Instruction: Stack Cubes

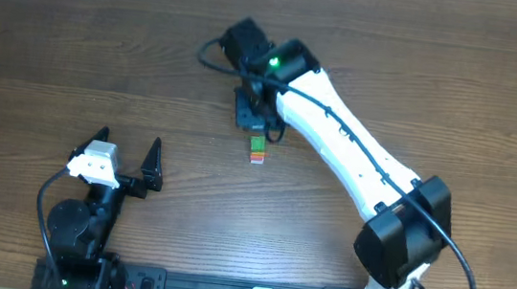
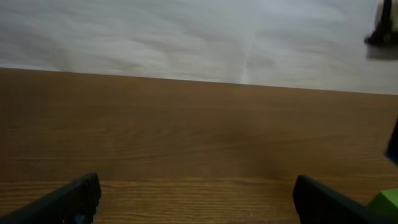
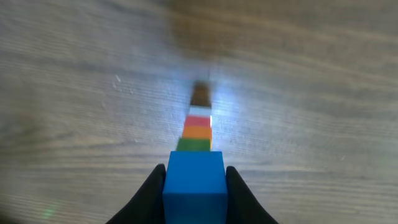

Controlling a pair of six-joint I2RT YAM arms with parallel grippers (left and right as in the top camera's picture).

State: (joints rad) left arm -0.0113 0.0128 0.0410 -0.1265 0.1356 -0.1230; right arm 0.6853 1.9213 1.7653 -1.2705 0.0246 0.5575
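Right over the cube stack (image 3: 198, 130), grips the blue cube (image 3: 194, 183) in the clenched right gripper (image 3: 194, 171); holds the left gripper (image 1: 129, 141) splayed, well apart; risks toppling it through an off-centre release

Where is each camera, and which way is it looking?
Top view: fixed above, looking down at the table; the left hand and right hand show.
Left wrist view: on the left arm's wrist, looking low along the table toward a pale wall; its own fingers show.
Right wrist view: on the right arm's wrist, looking down at the cube stack; its fingers grip a blue cube.
Shared: top and right wrist views both show the cube stack.
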